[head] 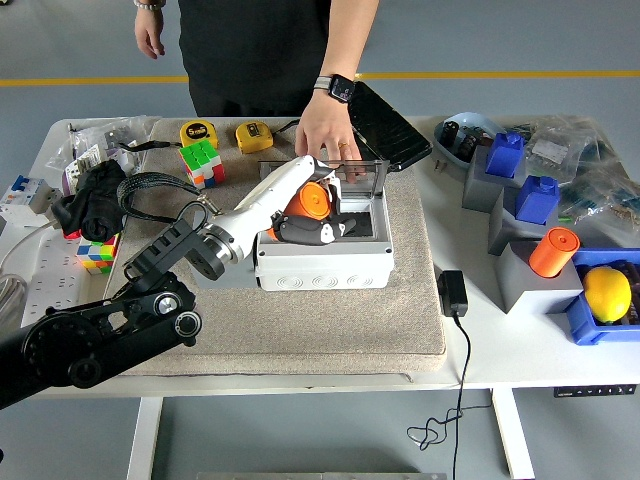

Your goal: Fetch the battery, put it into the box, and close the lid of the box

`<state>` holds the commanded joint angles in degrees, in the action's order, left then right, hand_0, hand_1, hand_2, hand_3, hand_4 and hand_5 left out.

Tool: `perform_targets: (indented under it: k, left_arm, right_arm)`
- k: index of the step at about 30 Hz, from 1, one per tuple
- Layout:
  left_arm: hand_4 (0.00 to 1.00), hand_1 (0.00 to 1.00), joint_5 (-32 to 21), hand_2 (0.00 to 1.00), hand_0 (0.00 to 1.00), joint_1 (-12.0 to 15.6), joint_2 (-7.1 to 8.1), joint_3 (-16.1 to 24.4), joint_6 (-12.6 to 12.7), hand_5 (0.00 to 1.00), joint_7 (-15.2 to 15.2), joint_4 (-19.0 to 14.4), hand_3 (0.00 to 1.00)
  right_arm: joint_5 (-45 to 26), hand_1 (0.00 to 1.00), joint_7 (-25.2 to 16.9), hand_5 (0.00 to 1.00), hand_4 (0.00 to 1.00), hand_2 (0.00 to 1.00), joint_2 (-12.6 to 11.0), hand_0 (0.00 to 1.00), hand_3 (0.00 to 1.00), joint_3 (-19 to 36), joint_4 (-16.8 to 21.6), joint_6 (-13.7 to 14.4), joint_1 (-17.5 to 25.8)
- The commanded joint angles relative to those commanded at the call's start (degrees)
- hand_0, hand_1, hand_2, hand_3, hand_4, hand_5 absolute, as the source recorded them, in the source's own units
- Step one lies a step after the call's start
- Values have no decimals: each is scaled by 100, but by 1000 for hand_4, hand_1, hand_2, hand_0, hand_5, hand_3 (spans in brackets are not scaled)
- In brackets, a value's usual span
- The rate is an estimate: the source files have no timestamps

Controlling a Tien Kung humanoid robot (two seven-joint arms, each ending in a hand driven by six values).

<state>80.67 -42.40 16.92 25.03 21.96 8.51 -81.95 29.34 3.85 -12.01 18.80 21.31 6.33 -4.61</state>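
The left hand (305, 215) gripped the orange battery (312, 201), fingers curled around it, and held it over the open top of the grey box (325, 262) on the beige mat (330, 330). The arm reached in from seven o'clock. The clear lid (350, 175) stood upright along the box's twelve o'clock edge, and a person's hand (325, 135) rested on it from the far side. Two tape measures (225, 135) and a cube (200, 162) lay toward eleven o'clock of the box. Toward three o'clock, well apart, a second orange cylinder (554, 252) stood on a grey block, with a lemon (607, 294) in a blue bin just beyond.
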Motion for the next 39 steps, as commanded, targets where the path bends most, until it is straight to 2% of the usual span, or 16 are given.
perform_targets:
  k: [1,6,7,9,17,24,25,30,31,36,37,39]
  left_arm:
    - [921,106,101,104,161,-87,-48,-92,2,6,62,35,190]
    - [921,106,517,104,161,-500,-348,-503,-68,6,379,309,190]
    - [953,103,548,105,160,-545,-390,-545,-77,42,407,357,219]
    - [953,103,625,105,160,-688,-524,-705,-105,42,471,545,219]
    - [971,104,615,111,164,-963,-832,-998,-128,73,517,1068,227]
    - [976,114,493,119,163,-1097,-984,-1108,3,81,286,1448,242]
    - [985,163,463,161,228,-1111,-999,-1119,18,102,248,1486,289]
    - [985,163,308,161,228,-1162,-1068,-1197,39,102,68,1673,289]
    - [990,243,286,254,261,-1171,-1082,-1231,36,111,28,1724,332]
    - [990,243,286,254,261,-1238,-1114,-1372,14,111,-58,1858,332]
    - [998,273,278,288,291,-1245,-1114,-1385,8,129,-62,1866,368]
    - [998,273,280,288,291,-1255,-1111,-1424,-2,129,-83,1898,368]
  right_arm:
    - [-2,658,-1,452,939,667,-1,617,572,-2,3,1,-3]
    - [-18,658,-5,452,939,667,-2,617,572,-19,8,7,-11]
    - [-19,657,-6,452,938,667,-2,617,572,-22,9,8,-13]
    - [-23,657,-7,452,938,667,-2,617,572,-23,15,10,-17]
    - [3,656,-4,451,937,667,-11,617,571,-21,34,15,-12]
    - [24,656,-6,451,937,667,-10,617,571,-30,54,21,-13]
    - [28,655,-6,451,936,667,-10,617,571,-26,58,21,-13]
    - [69,655,-7,451,936,667,-16,617,571,6,88,27,-22]
    - [82,655,-9,451,937,667,-17,617,571,21,99,30,-22]
    - [97,655,-14,451,937,667,-14,617,571,40,103,36,-26]
    - [99,655,-14,449,936,667,-14,617,570,46,104,37,-26]
    - [112,655,-19,449,936,667,-15,617,570,67,112,41,-26]
